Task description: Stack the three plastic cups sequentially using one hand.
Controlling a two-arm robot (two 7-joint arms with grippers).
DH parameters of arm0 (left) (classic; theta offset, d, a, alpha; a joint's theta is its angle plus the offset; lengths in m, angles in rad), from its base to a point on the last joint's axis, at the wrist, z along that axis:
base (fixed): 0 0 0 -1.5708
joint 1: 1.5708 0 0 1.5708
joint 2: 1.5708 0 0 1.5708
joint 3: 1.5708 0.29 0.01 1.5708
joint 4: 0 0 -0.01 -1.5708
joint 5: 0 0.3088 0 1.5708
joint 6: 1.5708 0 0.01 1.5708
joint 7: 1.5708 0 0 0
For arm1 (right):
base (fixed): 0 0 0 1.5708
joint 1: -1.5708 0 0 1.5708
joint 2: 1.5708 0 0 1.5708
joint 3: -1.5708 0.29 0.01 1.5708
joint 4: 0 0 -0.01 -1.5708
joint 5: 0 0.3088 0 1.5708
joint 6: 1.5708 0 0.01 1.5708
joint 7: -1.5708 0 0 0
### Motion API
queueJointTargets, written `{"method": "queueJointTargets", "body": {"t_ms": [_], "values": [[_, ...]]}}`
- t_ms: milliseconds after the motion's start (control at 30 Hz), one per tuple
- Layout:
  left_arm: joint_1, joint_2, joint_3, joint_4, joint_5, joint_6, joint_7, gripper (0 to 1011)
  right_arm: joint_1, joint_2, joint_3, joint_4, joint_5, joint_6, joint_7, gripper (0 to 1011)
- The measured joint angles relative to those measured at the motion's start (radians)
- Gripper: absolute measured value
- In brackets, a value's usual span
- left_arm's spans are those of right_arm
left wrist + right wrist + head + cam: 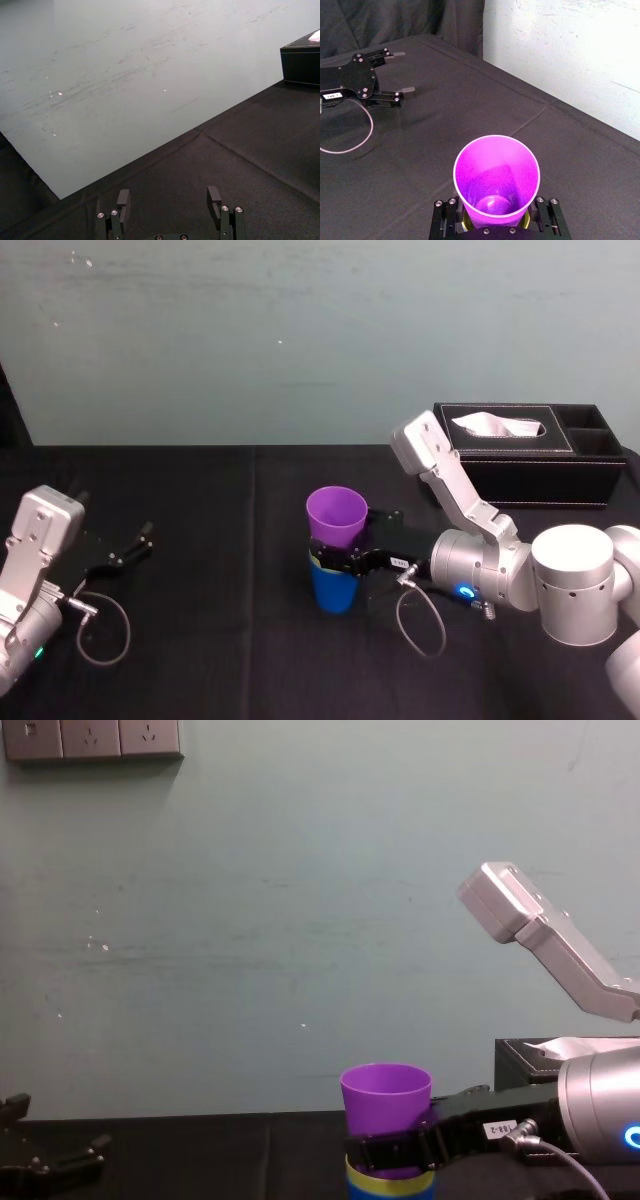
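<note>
Nesting in yellow-green cup [392,1184] inside blue cup [333,591]: purple cup [336,516], clasped by right gripper [496,214].

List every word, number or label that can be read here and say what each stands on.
White label on the right gripper, which grips the purple cup: printed characters, too blurred to read.
Second white label on the open left gripper: printed characters, too small to read.
Tissue box: no text can be seen.

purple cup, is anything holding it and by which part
The right gripper holds the purple cup by its lower wall, above the yellow-green cup. Left gripper open, empty.
</note>
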State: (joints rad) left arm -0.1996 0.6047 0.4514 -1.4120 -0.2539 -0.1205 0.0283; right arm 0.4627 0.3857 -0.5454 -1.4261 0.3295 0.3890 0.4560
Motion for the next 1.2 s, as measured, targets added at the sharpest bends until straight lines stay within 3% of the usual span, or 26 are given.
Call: {"method": "queueJointTargets", "body": {"t_ms": [433, 767, 1067, 1200], "values": [[0.0, 0.0, 0.0, 0.0, 0.0, 0.0, 0.0, 1000, 0.001, 0.0, 0.0, -0.001, 0.0, 0.0, 0.0, 1003], [0.0, 0.0, 0.0, 0.0, 0.0, 0.0, 0.0, 1000, -0.011, 0.001, 0.012, -0.015, 0.002, -0.023, -0.006, 1003], [0.0, 0.0, 0.0, 0.0, 0.0, 0.0, 0.0, 1000, -0.057, -0.005, 0.076, -0.06, 0.025, -0.089, -0.059, 1003], [0.0, 0.0, 0.0, 0.0, 0.0, 0.0, 0.0, 1000, -0.094, -0.013, 0.123, -0.075, 0.038, -0.112, -0.111, 1003]]}}
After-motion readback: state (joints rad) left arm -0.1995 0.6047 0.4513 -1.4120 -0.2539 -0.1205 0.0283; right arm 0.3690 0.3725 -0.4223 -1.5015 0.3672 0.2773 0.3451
